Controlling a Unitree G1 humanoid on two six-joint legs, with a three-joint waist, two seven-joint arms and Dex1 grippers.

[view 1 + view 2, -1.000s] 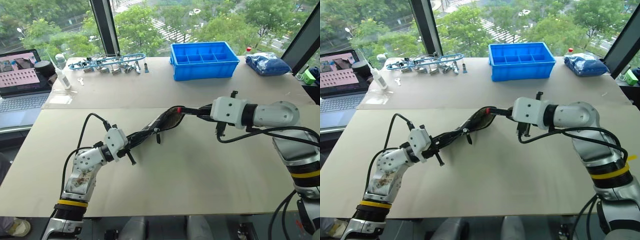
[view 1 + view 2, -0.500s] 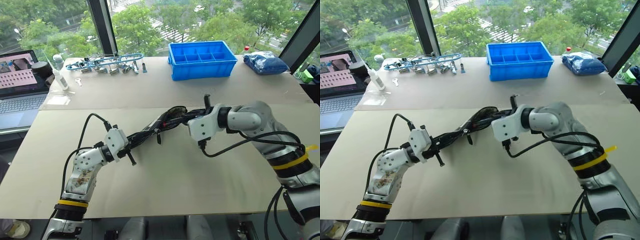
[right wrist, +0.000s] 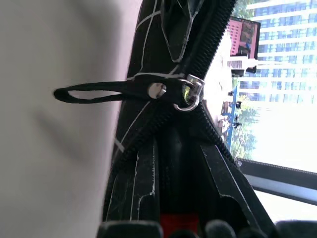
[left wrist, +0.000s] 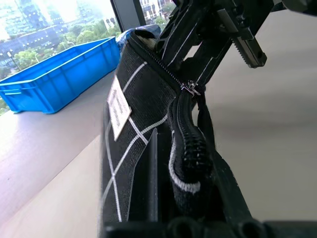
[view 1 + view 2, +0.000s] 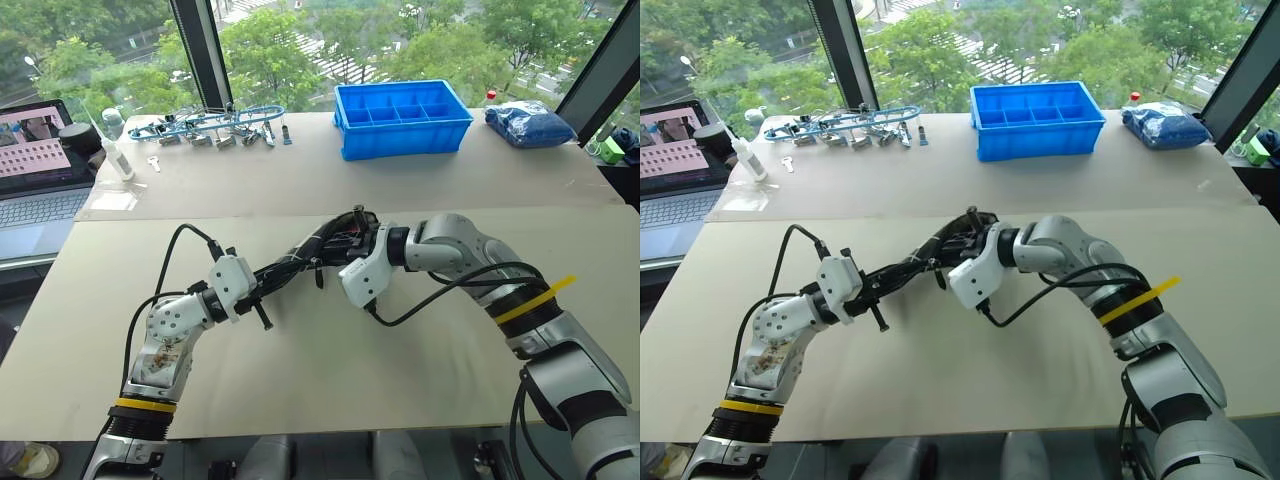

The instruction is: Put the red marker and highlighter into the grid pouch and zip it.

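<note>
A pale beige worktop (image 5: 330,400) stretches before me beneath tall windows (image 5: 300,40) that look onto green trees. At its far edge stand a blue compartment bin (image 5: 404,118), a blue plastic bag (image 5: 530,110), a tangle of blue-and-metal clips (image 5: 215,127) and a small white bottle (image 5: 122,158); an open laptop (image 5: 40,165) sits at the far left.

Above the middle of the worktop I hold the grid pouch (image 5: 310,255) off the surface, stretched between both arms. My left fingers (image 5: 262,283) are pressed together on the pouch's near end; the left wrist view shows the black fabric with white grid lines rising straight out from between them, its small white label flat on its side. My right fingers (image 5: 352,232) are at the pouch's far end, reaching into its mouth; they stand a little apart.

The zipper is partly open. Its metal slider (image 3: 190,94) sits partway along the teeth, with the black pull strap (image 3: 94,93) hanging out to one side. Inside the open mouth, in the right wrist view, a patch of red (image 3: 179,221) shows close to my right fingers, consistent with the red marker (image 3: 179,221), though little of it is visible. A small glint of yellow-green shows by the slider; what it is I cannot tell.
</note>
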